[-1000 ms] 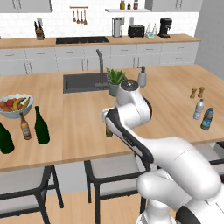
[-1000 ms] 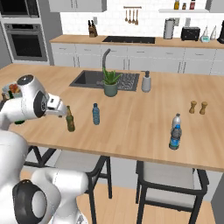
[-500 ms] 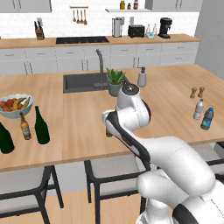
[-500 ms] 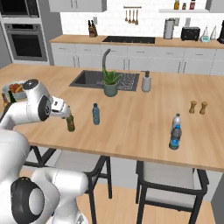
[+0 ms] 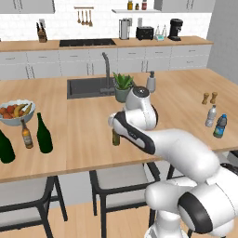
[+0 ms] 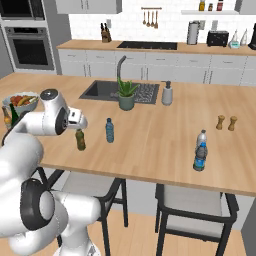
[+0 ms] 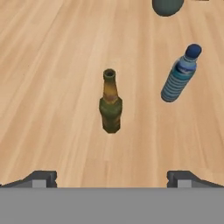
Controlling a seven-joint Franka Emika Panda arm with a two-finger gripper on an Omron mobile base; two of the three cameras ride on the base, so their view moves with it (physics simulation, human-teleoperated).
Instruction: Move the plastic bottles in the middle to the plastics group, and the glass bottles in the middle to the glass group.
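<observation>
An olive-green beer bottle stands upright in the middle of the island, straight ahead of my open gripper and apart from its fingertips. The arm partly hides this bottle in the left base view. A slim blue plastic bottle stands just right of it. The tall slim green wine bottle stands at the far left beside the small brown beer bottle and the wide dark green bottle. The clear bottle and the dark-capped blue bottle stand at the right.
A fruit bowl sits behind the glass bottles. A potted plant, a soap dispenser and the sink lie beyond the middle bottles. Two pepper mills stand at the far right. Stools stand under the island's near edge.
My hand has swung a little nearer to the olive-green beer bottle, still open. The bottles have not moved.
</observation>
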